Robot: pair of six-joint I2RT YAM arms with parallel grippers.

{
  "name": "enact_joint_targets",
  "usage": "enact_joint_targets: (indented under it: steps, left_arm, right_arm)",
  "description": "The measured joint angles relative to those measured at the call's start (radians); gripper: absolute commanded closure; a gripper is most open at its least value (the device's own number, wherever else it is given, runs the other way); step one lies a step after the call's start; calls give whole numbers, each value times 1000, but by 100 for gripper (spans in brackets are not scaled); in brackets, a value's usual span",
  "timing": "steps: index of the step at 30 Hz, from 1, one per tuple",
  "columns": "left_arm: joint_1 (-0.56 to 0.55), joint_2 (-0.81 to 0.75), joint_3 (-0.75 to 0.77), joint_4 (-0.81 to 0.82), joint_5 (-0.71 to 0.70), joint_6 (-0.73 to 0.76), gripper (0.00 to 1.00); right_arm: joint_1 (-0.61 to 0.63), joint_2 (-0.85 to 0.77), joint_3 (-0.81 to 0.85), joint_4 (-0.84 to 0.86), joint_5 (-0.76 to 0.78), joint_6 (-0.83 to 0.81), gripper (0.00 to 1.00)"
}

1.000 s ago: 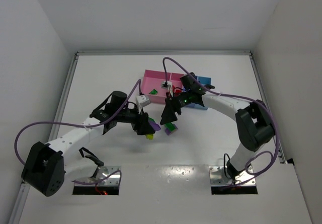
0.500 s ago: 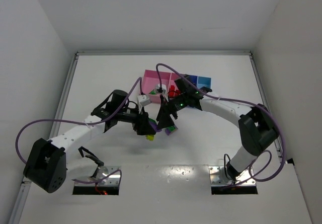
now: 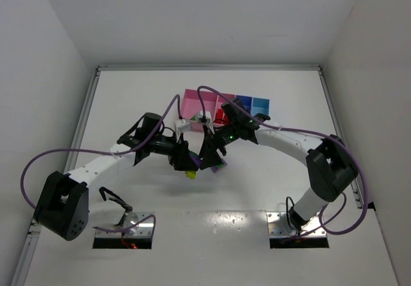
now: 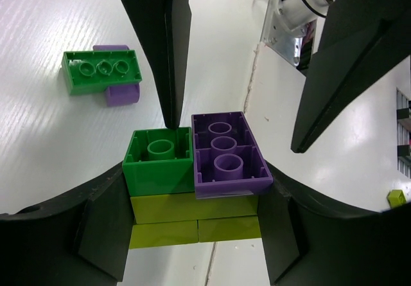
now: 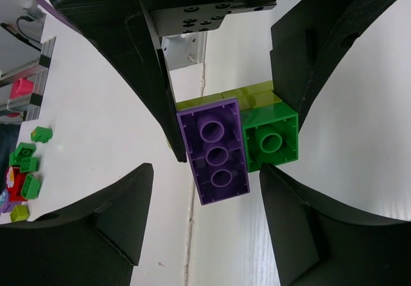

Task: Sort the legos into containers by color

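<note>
— Gripping the purple brick (image 4: 226, 151) looks like the step in hand. How will it behave?

— Light, stiff, slick plastic, I judge. It is pressed by its studs onto the yellow-green bricks (image 4: 192, 210), and a small green brick (image 4: 158, 160) touches its side on the same base. It should not crush, but smooth walls can slide out of a shallow pinch.

— So where to take hold?

— On its two long sides, low and square, clear of the green one, so that only purple comes away.

— Who has the stack (image 3: 192, 169)?

— The left end effector (image 4: 192, 229) is clamped on the yellow-green base. It holds the stack between the two arms on the near side of the bins (image 3: 191, 97), seemingly lifted off the worktop (image 3: 128, 106).

— And the other arm?

— The right end effector (image 5: 207, 170) has its jaws apart, one on each side of the purple brick. Whether either touches it I cannot tell.

— What could go wrong?

— The press fit may be tight. The green brick could lift along with the purple one, or the base could twist in the left grip.

— Anything nearby?

— A loose green piece (image 4: 101, 72) rests on a purple one on the worktop, well apart from the stack.
</note>
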Motion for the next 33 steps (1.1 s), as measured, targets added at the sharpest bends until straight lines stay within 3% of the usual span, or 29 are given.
enact_joint_targets:
  steps: [19, 27, 28, 33]
  left_arm:
    - [3, -13, 0, -1, 21, 0, 53]
    - [3, -26, -1, -11, 17, 0, 53]
    - [6, -26, -2, -14, 12, 0, 53]
    - [11, -26, -6, -29, 9, -1, 55]
  right_arm:
    - [-1, 6, -1, 26, 7, 39, 30]
    - [-7, 25, -1, 44, 8, 62, 55]
    - [-6, 26, -1, 43, 6, 63, 63]
    - [-5, 37, 1, 40, -11, 59, 83]
